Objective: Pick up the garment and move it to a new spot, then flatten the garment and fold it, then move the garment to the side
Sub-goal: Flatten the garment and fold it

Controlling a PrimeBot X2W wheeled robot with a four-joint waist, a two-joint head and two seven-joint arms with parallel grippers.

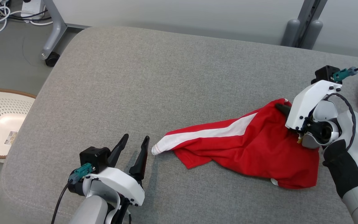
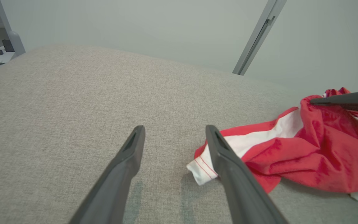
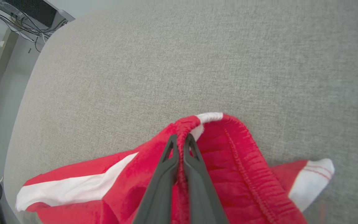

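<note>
You were at the pick-up step: the right end effector (image 3: 180, 140) was clamped on the waistband of the red garment (image 1: 244, 146), lying on the bench (image 1: 135, 77). The left end effector (image 1: 136, 137) stood with fingers apart beside its white cuff. Next, probably, a lift was needed.

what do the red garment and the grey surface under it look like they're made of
Garment: probably thin woven synthetic, nylon or polyester; slight sheen, crisp creases, gathered elastic waistband. Grey surface: matte coarse-woven upholstery fabric, seemingly padded; visible heathered weave, soft rounded edges.
</note>
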